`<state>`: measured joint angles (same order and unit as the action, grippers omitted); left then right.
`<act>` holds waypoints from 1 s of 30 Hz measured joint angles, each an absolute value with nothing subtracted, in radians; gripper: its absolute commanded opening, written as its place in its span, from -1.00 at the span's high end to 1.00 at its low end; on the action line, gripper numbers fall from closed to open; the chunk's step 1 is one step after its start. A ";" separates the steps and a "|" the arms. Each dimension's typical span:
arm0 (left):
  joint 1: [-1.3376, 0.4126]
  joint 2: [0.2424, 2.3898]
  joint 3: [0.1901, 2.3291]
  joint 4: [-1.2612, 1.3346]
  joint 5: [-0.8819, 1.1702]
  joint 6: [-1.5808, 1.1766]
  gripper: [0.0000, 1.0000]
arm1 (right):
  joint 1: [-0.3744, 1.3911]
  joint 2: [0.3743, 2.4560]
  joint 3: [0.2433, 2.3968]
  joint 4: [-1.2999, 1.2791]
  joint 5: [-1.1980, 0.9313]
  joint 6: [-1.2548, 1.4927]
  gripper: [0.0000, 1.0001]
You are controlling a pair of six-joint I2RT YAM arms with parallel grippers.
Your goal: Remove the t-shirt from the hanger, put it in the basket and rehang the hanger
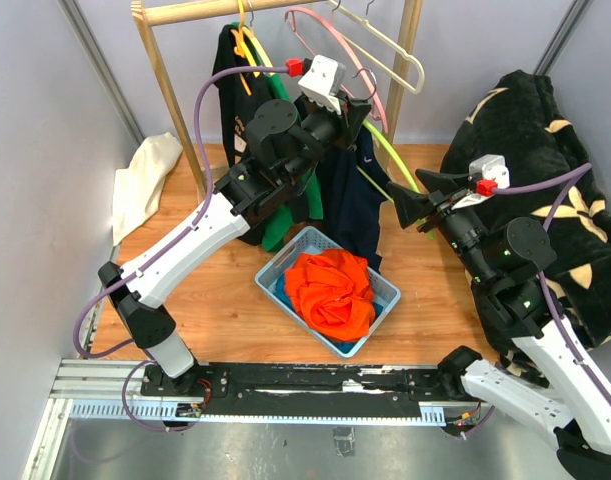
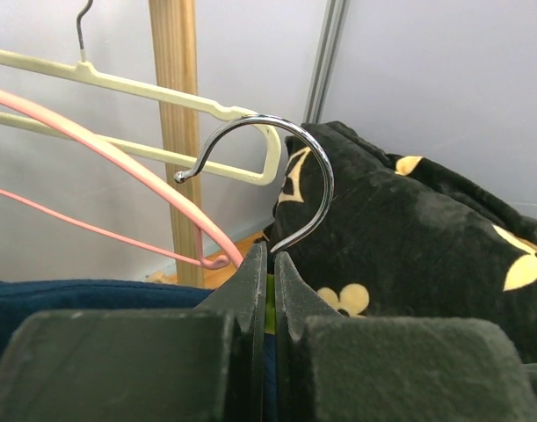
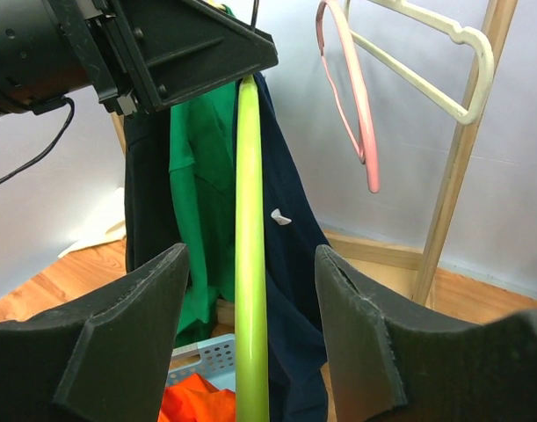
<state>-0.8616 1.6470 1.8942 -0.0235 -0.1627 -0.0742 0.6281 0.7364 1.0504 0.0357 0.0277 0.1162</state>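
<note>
A navy t-shirt [image 1: 353, 195] hangs on a lime-green hanger [image 1: 400, 168] held off the wooden rail. My left gripper [image 1: 357, 108] is shut on the hanger's neck, just below its metal hook [image 2: 294, 176]; in the left wrist view a sliver of green shows between the closed fingertips [image 2: 270, 259]. To the right, my right gripper [image 1: 403, 205] is open. In the right wrist view the hanger's green arm [image 3: 249, 158] runs down between its spread fingers [image 3: 250, 253] without touching either. The navy t-shirt [image 3: 290, 264] drapes behind that arm.
A blue basket [image 1: 277, 262] with an orange garment [image 1: 330, 290] sits below the shirt. Green and black garments [image 1: 275, 215] hang on the wooden rack [image 1: 160, 90]. Empty pink [image 1: 330, 35] and cream hangers [image 1: 390, 50] hang above. A black patterned blanket [image 1: 545, 150] lies right, a cream cloth [image 1: 140, 180] left.
</note>
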 measured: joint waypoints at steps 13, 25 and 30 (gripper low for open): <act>-0.868 1.654 1.900 -0.015 -0.183 -0.070 0.99 | 0.628 0.737 1.033 0.056 0.093 0.115 0.06; -0.874 1.661 1.909 -0.016 -0.185 -0.065 0.99 | 0.629 0.727 1.021 0.064 0.086 0.099 0.76; -0.876 1.665 1.920 -0.025 -0.183 -0.057 0.99 | 0.629 0.715 1.012 0.074 0.061 0.084 0.98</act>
